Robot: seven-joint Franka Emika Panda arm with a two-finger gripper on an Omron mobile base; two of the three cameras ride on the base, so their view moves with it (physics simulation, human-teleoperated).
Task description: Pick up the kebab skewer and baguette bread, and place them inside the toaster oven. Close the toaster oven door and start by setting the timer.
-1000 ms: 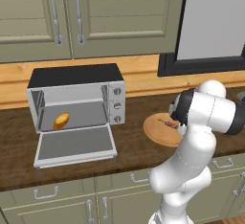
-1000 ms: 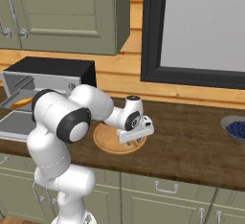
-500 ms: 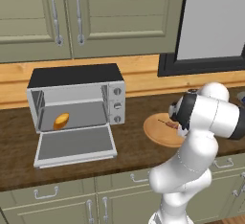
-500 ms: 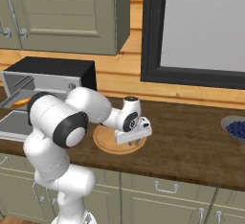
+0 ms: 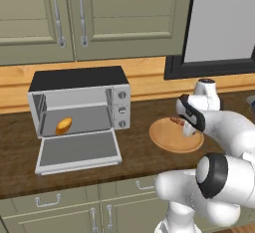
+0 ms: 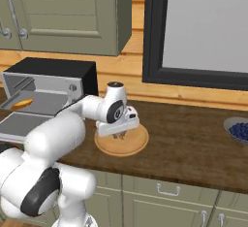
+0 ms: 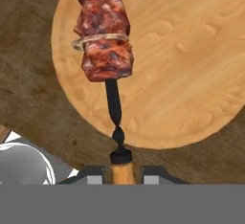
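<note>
Over plate [image 7: 191,74], pincer [image 7: 123,173] apparently gripping skewer [image 7: 103,36]

The silver-grey toaster oven [image 5: 79,102] stands open, its drop-down door [image 5: 78,152] flat on the dark wooden table [image 5: 134,150]. A golden-yellow baguette [image 5: 63,125] fills the cavity's left; its right side is bare.

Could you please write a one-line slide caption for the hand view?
Gripper closed around the kebab skewer's tan handle end above the round wooden plate.
</note>
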